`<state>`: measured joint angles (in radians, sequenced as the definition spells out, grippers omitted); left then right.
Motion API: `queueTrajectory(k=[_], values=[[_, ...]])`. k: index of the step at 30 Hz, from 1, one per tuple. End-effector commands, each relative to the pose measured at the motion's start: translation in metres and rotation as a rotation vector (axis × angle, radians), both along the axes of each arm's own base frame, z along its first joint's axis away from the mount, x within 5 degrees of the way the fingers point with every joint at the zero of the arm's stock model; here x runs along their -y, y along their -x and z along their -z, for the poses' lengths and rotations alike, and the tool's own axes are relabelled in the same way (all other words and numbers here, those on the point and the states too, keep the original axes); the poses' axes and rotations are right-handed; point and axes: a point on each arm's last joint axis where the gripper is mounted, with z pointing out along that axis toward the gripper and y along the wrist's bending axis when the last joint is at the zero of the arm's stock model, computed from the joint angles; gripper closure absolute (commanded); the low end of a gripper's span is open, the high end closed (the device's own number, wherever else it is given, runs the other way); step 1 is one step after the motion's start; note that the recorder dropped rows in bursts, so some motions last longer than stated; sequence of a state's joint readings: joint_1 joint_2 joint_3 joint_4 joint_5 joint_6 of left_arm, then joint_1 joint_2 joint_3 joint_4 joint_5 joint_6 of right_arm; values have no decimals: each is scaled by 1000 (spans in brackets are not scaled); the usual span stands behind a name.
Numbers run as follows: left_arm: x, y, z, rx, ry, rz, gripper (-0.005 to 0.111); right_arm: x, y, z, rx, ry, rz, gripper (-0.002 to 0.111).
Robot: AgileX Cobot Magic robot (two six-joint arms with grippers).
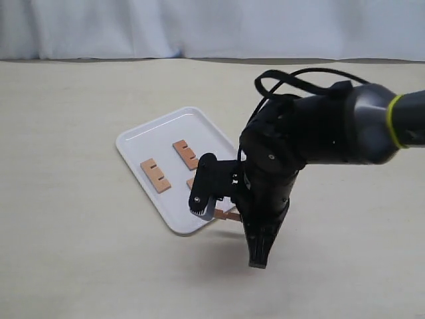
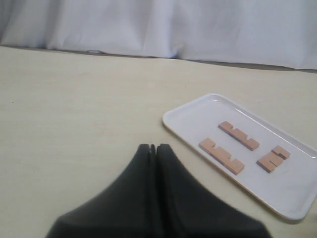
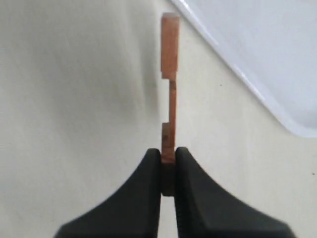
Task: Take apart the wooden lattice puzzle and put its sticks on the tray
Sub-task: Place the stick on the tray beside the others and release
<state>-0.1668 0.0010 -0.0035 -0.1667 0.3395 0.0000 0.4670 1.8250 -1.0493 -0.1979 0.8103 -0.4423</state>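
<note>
The white tray lies mid-table with three notched reddish-brown sticks on it, seen clearly in the left wrist view: one, a second and a third. No assembled lattice puzzle shows. My right gripper is shut on the end of a fourth stick, held edge-on just outside the tray's corner. In the exterior view that stick pokes out under the right arm at the tray's near edge. My left gripper is shut and empty, well short of the tray.
A white curtain closes off the far side of the beige table. The right arm's bulk hides the tray's right corner and part of one stick in the exterior view.
</note>
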Motion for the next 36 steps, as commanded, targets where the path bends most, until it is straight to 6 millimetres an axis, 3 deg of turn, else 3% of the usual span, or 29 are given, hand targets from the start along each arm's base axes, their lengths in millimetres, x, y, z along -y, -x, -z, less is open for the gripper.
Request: queueTrajectory(k=[1, 5, 11, 19, 25, 27, 31, 36], values=[[0, 0, 0, 7, 3, 7, 107, 2, 2, -26, 84, -42, -14, 104], [0, 0, 0, 7, 3, 7, 107, -4, -6, -40, 233, -140, 18, 104], [0, 0, 0, 7, 3, 7, 107, -9, -40, -44, 499, -367, 228, 104], [0, 0, 0, 7, 3, 7, 107, -26, -91, -8, 378, -338, 453, 104], [0, 0, 0, 7, 3, 7, 107, -39, -111, 7, 323, -382, 541, 103], [0, 0, 0, 7, 3, 7, 107, -40, -113, 13, 319, -380, 541, 99], [0, 0, 0, 7, 3, 7, 107, -41, -115, 16, 321, -384, 540, 78], [0, 0, 0, 7, 3, 7, 107, -42, -113, -1, 333, -424, 562, 54]])
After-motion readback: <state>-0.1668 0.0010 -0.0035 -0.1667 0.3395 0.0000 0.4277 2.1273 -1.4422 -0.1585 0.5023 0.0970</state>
